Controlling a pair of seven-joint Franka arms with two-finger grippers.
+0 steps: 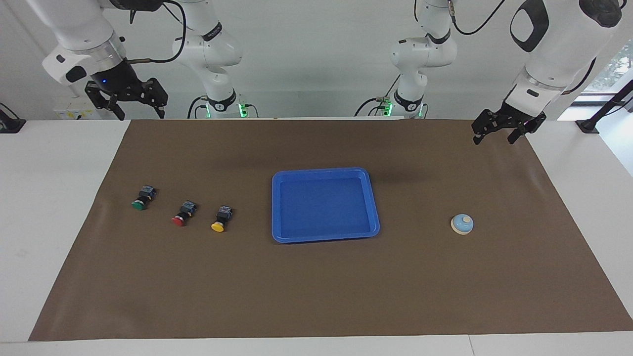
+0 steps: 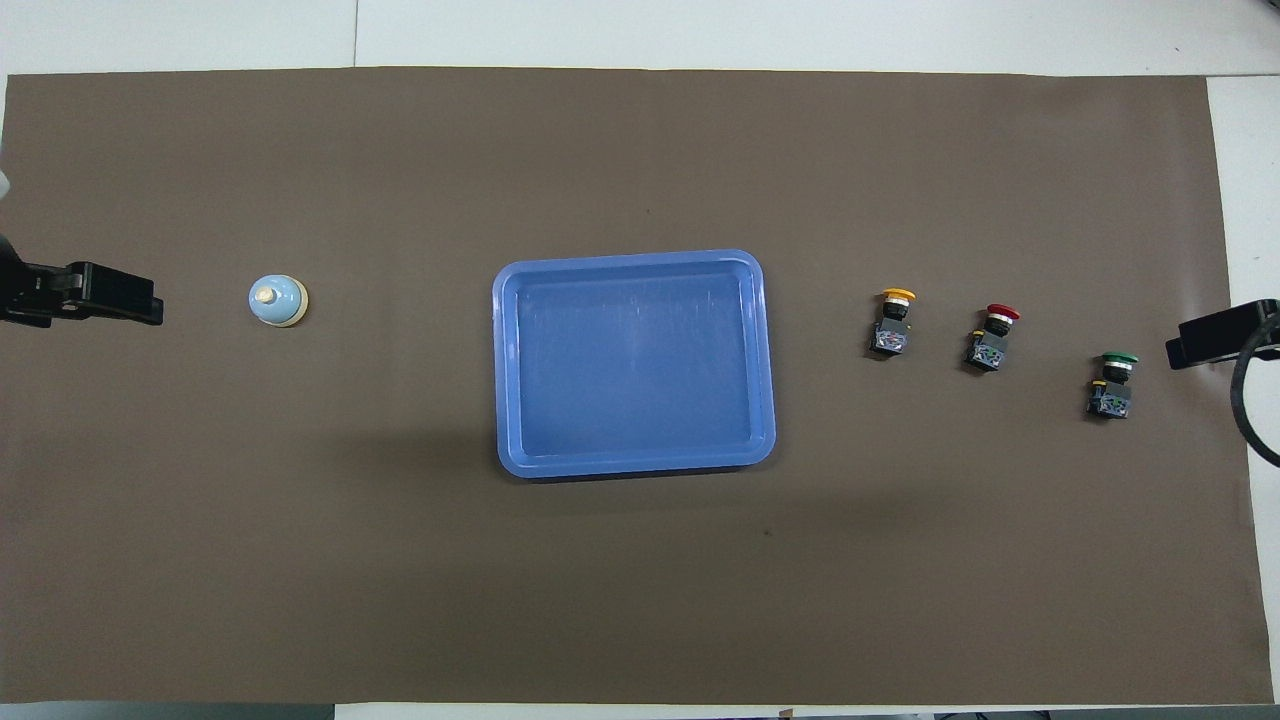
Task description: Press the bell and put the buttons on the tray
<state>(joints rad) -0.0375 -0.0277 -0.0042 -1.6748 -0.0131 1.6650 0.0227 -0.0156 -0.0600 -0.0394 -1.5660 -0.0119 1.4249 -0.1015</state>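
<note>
- Brown matte sheet covers the tabletop; the glossy blue tray, rimmed and round-cornered, lies mid-sheet, nothing in it.
- Domed light-blue bell sits toward the left arm's end; overhead, it is at the tray's 9 o'clock.
- Buttons, green, red and yellow, lie on their sides at 3 o'clock.
- Left hand hovers, fingers apart, over the sheet's edge; right hand likewise, waiting.
- Likely risks: an off-centre press could skid the light bell; round caps may roll from a pinch.

White table under a brown mat

Plain white wall at 12 o'clock; window at 2 o'clock.
</note>
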